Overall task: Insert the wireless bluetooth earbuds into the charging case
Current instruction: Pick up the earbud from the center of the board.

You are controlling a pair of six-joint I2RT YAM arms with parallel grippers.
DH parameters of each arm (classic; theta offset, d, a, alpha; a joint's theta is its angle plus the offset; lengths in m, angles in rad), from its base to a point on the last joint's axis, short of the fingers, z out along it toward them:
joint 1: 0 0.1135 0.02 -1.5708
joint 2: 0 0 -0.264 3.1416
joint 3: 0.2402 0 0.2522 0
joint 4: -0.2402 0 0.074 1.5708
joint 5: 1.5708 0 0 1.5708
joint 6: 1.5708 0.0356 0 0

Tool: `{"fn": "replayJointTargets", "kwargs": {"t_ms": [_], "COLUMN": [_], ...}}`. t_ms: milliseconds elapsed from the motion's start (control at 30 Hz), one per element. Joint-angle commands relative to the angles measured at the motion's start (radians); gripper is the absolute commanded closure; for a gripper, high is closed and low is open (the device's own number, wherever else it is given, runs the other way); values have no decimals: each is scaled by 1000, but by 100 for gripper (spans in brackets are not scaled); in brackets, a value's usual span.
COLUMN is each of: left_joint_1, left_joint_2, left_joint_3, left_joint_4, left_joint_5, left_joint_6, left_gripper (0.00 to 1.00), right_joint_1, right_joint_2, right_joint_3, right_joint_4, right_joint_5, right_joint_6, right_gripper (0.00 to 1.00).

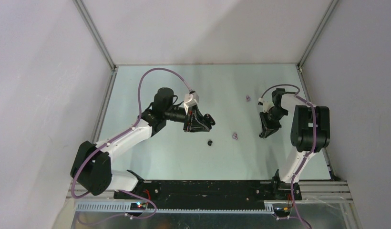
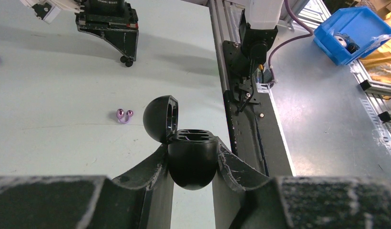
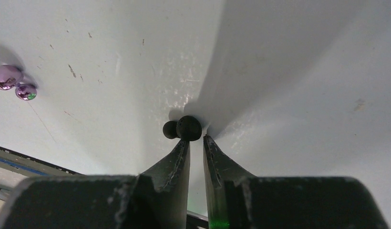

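Note:
My left gripper (image 2: 193, 160) is shut on the black charging case (image 2: 192, 160), and it also shows in the top view (image 1: 203, 122). The case's lid (image 2: 160, 118) is hinged open to the left, and the sockets (image 2: 197, 135) look empty. My right gripper (image 3: 196, 139) is part open at a matte black earbud (image 3: 183, 129), not yet holding it, close above the table, and it also shows in the top view (image 1: 264, 132). A second black earbud (image 1: 210, 142) lies on the table below the left gripper. A pale purple earbud (image 1: 235, 136) lies between the grippers, and it also shows in both wrist views (image 2: 123, 114) (image 3: 13, 82).
Another small purple piece (image 1: 248, 98) lies farther back on the table. The black base rail (image 1: 203, 188) runs along the near edge. Grey walls close in the table (image 1: 150, 157) on the left, back and right. A blue bin (image 2: 353, 33) sits off the table.

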Motion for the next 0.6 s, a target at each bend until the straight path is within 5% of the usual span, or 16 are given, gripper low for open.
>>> {"fn": "replayJointTargets", "kwargs": {"t_ms": [0, 567], "left_joint_1": [-9, -12], "left_joint_2": [-40, -40], "left_joint_3": [4, 2], "left_joint_4": [5, -9], "left_joint_5": [-4, -5], "left_joint_6": [40, 59], "left_gripper": [100, 100], "right_joint_1": [15, 14], "right_joint_2": [17, 34], "right_joint_3": [45, 105], "right_joint_4": [111, 104], "right_joint_5": [-20, -76], "right_joint_6": [19, 75], "right_gripper": [79, 74]}}
